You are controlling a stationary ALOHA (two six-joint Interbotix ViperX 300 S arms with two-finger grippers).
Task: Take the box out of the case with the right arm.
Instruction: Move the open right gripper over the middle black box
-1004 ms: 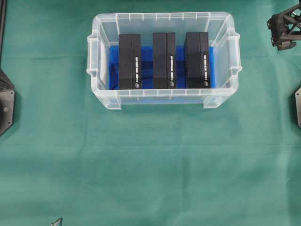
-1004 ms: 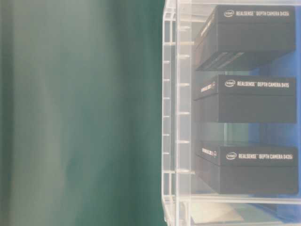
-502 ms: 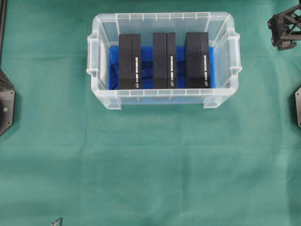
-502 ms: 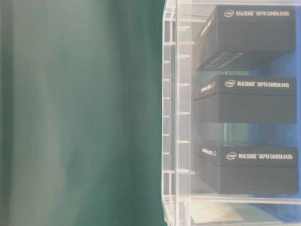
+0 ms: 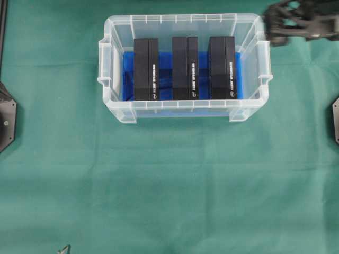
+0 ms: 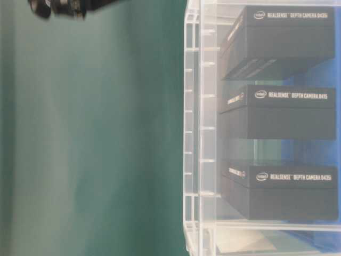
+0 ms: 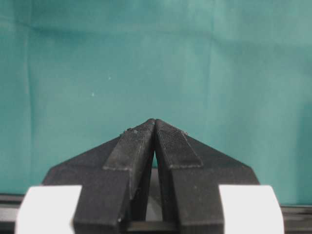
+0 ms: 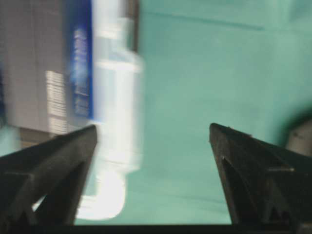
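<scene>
Three black boxes (image 5: 185, 67) stand side by side in your clear case (image 5: 249, 112) at twelve o'clock on the green bench (image 5: 169, 180). Your right hand (image 5: 271, 25), blurred, hangs spread wide and empty at the case's one o'clock corner. Your left hand (image 7: 155, 127) is clenched, fingertips together.

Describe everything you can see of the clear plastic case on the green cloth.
The case is a large rectangular bin of clear, translucent plastic with a ribbed rim, a handle at each short end and no lid. It sits flat on the green cloth. A bright blue sheet lines its floor, and three black Intel RealSense boxes stand side by side on it. Nothing grips it; the blurred right gripper is by its far right corner.
</scene>
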